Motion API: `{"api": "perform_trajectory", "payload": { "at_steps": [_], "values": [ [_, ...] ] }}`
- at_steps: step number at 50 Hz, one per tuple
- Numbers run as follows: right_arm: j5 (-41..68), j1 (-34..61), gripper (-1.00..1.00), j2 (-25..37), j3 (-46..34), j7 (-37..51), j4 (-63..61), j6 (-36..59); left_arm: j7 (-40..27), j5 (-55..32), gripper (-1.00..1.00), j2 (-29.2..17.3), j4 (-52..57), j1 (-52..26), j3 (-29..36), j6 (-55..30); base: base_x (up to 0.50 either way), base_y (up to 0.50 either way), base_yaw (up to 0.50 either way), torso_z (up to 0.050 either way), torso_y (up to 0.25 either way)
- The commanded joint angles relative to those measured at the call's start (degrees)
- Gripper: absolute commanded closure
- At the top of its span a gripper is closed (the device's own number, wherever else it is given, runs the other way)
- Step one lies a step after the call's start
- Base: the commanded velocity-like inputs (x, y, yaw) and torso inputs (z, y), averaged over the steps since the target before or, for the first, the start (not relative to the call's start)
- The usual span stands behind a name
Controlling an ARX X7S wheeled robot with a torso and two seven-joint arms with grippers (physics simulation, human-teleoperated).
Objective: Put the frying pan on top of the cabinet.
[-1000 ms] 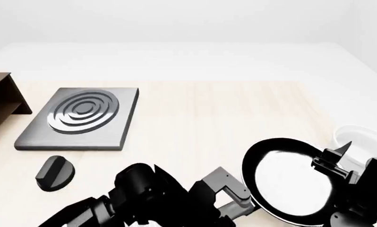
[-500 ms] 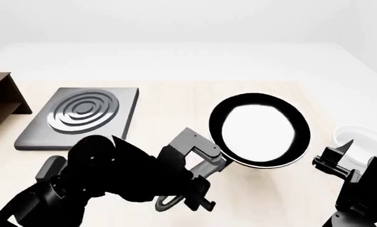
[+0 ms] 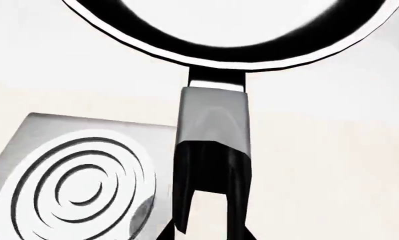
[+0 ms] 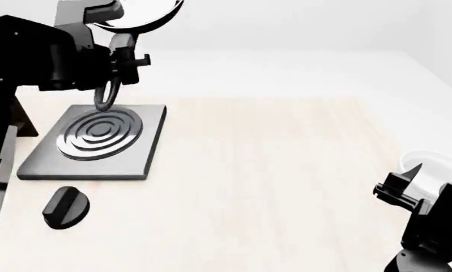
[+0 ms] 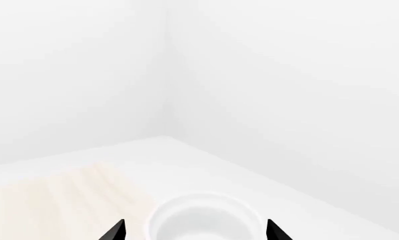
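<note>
**Head view: pan held high above the hob**

Head view shows the left hand (image 4: 109,34) raised at the upper left, clenched on the handle of the frying pan (image 4: 146,12). The pan's round body sticks out past the hand and is cut off by the top of the picture; its looped handle end hangs down just above the hob (image 4: 97,141). In the left wrist view the frying pan (image 3: 219,30) sits straight ahead of the hand, its grey handle running back between the fingers, with the hob (image 3: 79,185) below and to one side.

The cabinet (image 4: 15,122) is only a dark brown sliver at the left edge, mostly hidden behind the left arm, beside the hob. A black knob (image 4: 65,207) lies on the counter (image 4: 271,170) in front of the hob. The middle of the counter is wide open wood.

The right hand (image 4: 407,181) hovers low at the right, fingers spread apart, just by the white bowl (image 4: 438,167); the right wrist view shows the bowl (image 5: 206,217) between the two fingertips.

Half a second ago the pan was over mid-counter, near the right side; it has since swung up and far left. The right hand has not moved.
</note>
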Motion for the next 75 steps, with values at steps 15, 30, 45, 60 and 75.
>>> {"api": "perform_trajectory", "payload": {
  "at_steps": [15,30,45,60,75],
  "values": [
    [0.58,-0.31,-1.0,0.33,-0.57,-0.03,-0.19,0.13,-12.15,57.31,1.0,-4.11,-21.54,-9.84,-54.41,7.51,0.0,0.0,0.0,0.0,0.001],
    [0.46,-0.16,-1.0,0.05,-1.72,-0.09,1.14,-0.84,-17.87,58.5,1.0,-8.99,-21.53,-9.17,-61.59,11.53,0.0,0.0,0.0,0.0,0.001],
    [0.51,-0.11,-1.0,0.21,-2.23,0.08,1.26,-0.72,-20.58,58.63,1.0,-12.47,-21.54,-9.11,-65.82,14.51,0.0,0.0,0.0,0.0,0.001],
    [0.8,-0.5,-1.0,0.5,-2.21,0.33,0.57,-0.53,-24.26,60.14,1.0,-12.16,-21.52,-8.06,-63.91,14.06,0.0,0.0,0.0,0.0,-0.046],
    [0.88,-0.45,-1.0,0.58,-2.76,0.44,0.78,-0.61,-23.47,59.07,1.0,-12.24,-21.54,-8.16,-63.52,15.15,0.0,0.0,0.0,0.0,-0.25]
  ]
}}
